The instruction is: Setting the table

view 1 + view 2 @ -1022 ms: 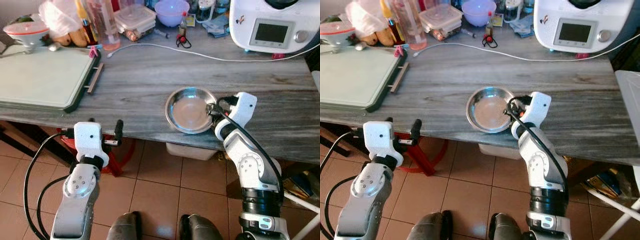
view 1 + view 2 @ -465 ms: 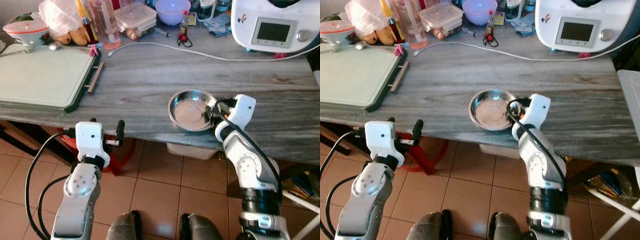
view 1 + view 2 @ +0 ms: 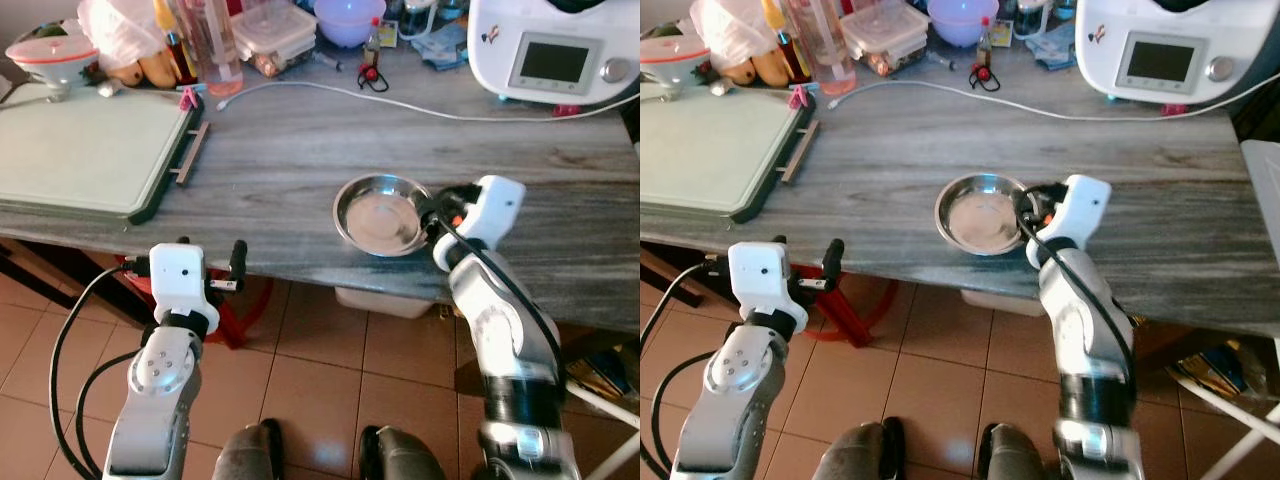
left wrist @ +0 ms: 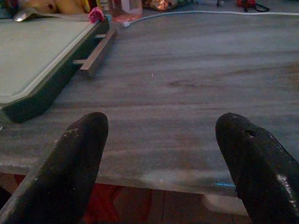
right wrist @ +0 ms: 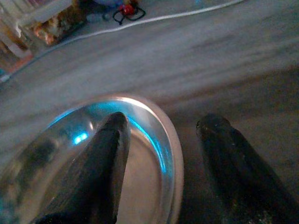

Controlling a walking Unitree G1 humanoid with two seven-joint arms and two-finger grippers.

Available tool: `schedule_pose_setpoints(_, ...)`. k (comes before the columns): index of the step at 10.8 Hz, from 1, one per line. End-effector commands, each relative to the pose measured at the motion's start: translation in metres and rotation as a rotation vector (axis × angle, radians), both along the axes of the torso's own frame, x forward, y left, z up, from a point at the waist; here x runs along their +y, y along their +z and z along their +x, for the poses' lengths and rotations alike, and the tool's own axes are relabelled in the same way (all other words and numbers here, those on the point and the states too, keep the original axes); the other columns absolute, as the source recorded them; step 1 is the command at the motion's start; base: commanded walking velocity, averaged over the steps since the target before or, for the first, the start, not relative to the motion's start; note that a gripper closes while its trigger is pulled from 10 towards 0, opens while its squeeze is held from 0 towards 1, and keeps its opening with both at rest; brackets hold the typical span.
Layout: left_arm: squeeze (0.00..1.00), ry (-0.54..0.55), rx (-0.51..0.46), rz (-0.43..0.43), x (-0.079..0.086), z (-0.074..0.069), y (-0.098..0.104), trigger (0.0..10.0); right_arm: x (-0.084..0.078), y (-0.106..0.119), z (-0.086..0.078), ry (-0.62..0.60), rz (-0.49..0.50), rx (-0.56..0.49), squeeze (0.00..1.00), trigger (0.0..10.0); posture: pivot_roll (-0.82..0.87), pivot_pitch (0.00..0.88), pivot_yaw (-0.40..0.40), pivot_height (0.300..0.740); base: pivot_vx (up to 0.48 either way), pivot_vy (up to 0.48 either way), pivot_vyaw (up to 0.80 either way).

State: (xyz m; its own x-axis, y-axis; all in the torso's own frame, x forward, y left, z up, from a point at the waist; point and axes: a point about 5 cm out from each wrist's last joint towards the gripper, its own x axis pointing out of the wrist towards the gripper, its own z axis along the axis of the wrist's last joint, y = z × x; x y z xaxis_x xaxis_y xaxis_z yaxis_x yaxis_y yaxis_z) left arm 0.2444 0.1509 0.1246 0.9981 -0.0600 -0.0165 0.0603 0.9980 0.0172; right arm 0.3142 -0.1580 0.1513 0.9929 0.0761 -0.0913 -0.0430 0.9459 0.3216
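A round steel bowl (image 3: 378,212) sits on the grey wooden table (image 3: 290,150), near its front edge. My right gripper (image 3: 432,212) is at the bowl's right rim. In the right wrist view its fingers straddle that rim (image 5: 170,140), one finger (image 5: 105,149) inside the bowl and the other outside on the table, with a wide gap between them. My left gripper (image 3: 210,256) hangs open just in front of the table's front edge, holding nothing; the left wrist view looks across the bare tabletop (image 4: 187,79).
A green board (image 3: 80,150) lies at the left of the table. Jars, a lidded container, a purple bowl (image 3: 345,18) and a white cable (image 3: 400,102) line the back. A white kitchen machine (image 3: 555,50) stands back right. A red stool (image 3: 240,305) is under the table.
The bowl and my right gripper now sit slightly farther in from the table's front edge. The view has shifted a little. My left arm has not moved.
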Motion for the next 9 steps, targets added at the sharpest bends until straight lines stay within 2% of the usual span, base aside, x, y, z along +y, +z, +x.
schedule_pose_setpoints(1, 0.0, 0.006, 0.012, 0.008, 0.002, 0.0, -0.001, 10.0, 0.0, 0.002, -0.003, 0.008, -0.021, -0.014, 1.0, 10.0, -0.05, 0.179, 0.046, 0.74, 0.0, 0.0, 0.0)
schedule_pose_setpoints(3, 0.0, 0.014, 0.005, 0.009, 0.004, 0.0, 0.0, 10.0, -0.004, 0.019, -0.017, 0.002, -0.177, -0.16, 1.0, 10.0, -0.06, 0.173, 0.042, 0.74, 0.0, 0.0, 0.0)
schedule_pose_setpoints(5, 0.0, 0.013, 0.011, 0.006, 0.002, -0.001, -0.002, 10.0, 0.0, 0.018, -0.029, 0.011, -0.254, -0.198, 1.0, 10.0, -0.06, 0.158, 0.042, 0.74, -0.122, 0.0, 0.0)
schedule_pose_setpoints(8, 0.0, 0.009, 0.012, 0.005, 0.001, 0.0, -0.002, 10.0, 0.006, 0.015, -0.031, 0.029, -0.29, -0.212, 1.0, 10.0, -0.06, 0.143, 0.039, 0.74, -0.283, 0.0, 0.0)
schedule_pose_setpoints(9, 0.0, 0.01, 0.013, 0.004, 0.001, -0.001, -0.002, 10.0, 0.004, 0.016, -0.03, 0.023, -0.3, -0.217, 0.91, 10.0, -0.06, 0.138, 0.037, 0.74, -0.289, 0.0, 0.0)
